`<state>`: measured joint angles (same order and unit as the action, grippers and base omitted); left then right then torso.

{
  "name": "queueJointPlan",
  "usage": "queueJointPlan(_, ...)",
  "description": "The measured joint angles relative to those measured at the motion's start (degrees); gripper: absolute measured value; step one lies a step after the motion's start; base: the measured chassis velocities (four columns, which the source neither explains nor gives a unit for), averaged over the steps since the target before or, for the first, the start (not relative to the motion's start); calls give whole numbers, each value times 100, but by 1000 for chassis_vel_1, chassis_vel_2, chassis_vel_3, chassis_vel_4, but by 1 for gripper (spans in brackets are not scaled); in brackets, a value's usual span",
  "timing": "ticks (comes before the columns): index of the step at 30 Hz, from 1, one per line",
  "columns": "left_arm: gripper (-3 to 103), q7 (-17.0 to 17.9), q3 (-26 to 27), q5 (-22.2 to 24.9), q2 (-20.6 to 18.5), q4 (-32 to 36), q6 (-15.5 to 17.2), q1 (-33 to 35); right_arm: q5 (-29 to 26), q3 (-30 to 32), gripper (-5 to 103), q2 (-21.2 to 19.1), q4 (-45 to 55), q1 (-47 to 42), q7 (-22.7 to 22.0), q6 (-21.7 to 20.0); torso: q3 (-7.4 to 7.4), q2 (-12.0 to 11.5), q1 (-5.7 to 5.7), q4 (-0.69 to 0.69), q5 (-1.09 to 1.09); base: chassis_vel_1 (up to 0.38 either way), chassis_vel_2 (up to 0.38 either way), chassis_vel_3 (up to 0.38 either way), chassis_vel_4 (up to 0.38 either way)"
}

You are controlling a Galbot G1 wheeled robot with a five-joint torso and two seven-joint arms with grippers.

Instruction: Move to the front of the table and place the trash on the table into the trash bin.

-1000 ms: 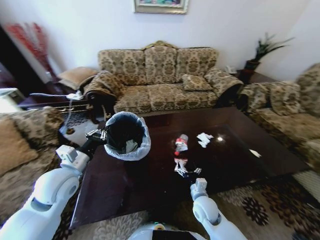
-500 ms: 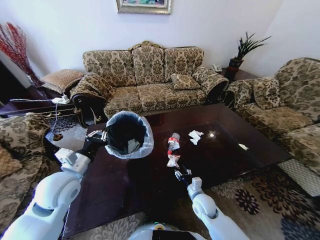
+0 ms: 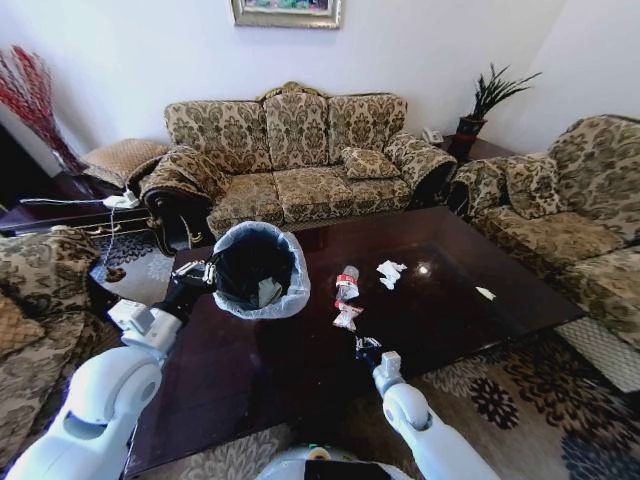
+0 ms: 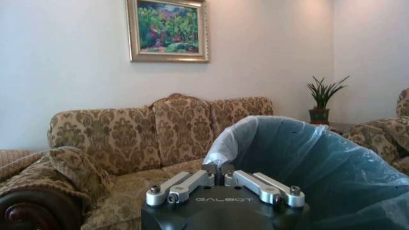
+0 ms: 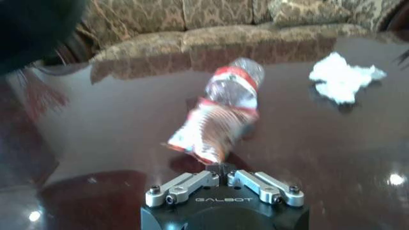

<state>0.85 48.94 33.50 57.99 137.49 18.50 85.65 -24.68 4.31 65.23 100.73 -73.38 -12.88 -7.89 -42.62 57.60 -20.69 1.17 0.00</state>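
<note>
The step in hand looks like picking up trash. The left end effector [image 3: 200,273] pinches the bag-lined rim of the trash bin [image 3: 258,271], holding it on the table [image 3: 250,370]. The right end effector [image 5: 221,168], fingers closed together and empty, sits just short of the crushed bottle [image 5: 221,115] (clear, red-labelled); it must open before grasping. White tissue [image 5: 345,76] lies beyond.

1. The table [image 3: 300,360] has a dark wood top, glossy and mirror-smooth; light glints on it.
2. The bin [image 3: 256,270] is black, lined with a thin, wrinkled, translucent plastic bag [image 4: 332,163].
3. The bottle [image 5: 225,108] is crushed clear plastic; the tissue [image 5: 345,76] is crumpled white paper.
4. The sofa [image 3: 300,165] is patterned woven cloth.
</note>
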Motion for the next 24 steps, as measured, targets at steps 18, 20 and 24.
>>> queueJointPlan(18,2,-135,-43,-13,-40,-178,-32,-80,-87,-236,21,-124,-73,701,-139,-191,0,0,0,0,0,0,0,0,0)
queueJointPlan(20,2,-143,-43,-16,-40,-180,-46,-79,-101,-282,27,-112,-147,781,-110,-193,0,-1,0,0,0,0,0,0,0)
queueJointPlan(24,2,-156,-41,-37,-22,-168,-126,-64,-130,-369,38,-94,-244,914,-75,-200,0,0,0,0,0,0,0,0,0)
